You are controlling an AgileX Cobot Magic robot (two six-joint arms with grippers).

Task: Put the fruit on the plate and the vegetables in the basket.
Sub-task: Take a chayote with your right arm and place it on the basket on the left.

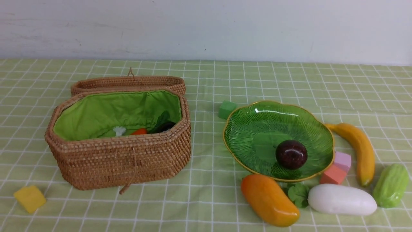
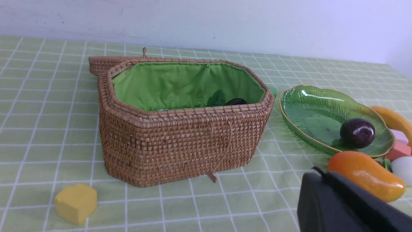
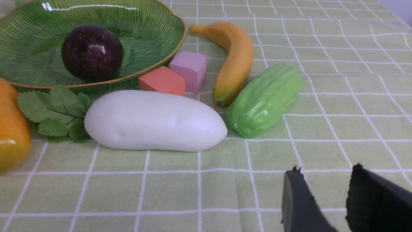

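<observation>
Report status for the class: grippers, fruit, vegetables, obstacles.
Left gripper shut, empty; right gripper part open, empty. Maroon ball on plate; banana, mango outside. Foam cubes crowd banana.

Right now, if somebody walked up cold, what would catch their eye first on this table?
Probably the big open wicker basket on the robot's left, its bright green lining showing and its lid lying behind it. Next, the green glass plate to its right, with one dark maroon ball on it. In front of and to the right of the plate lie a mango, a white oval vegetable, a banana and a bumpy green gourd.
</observation>
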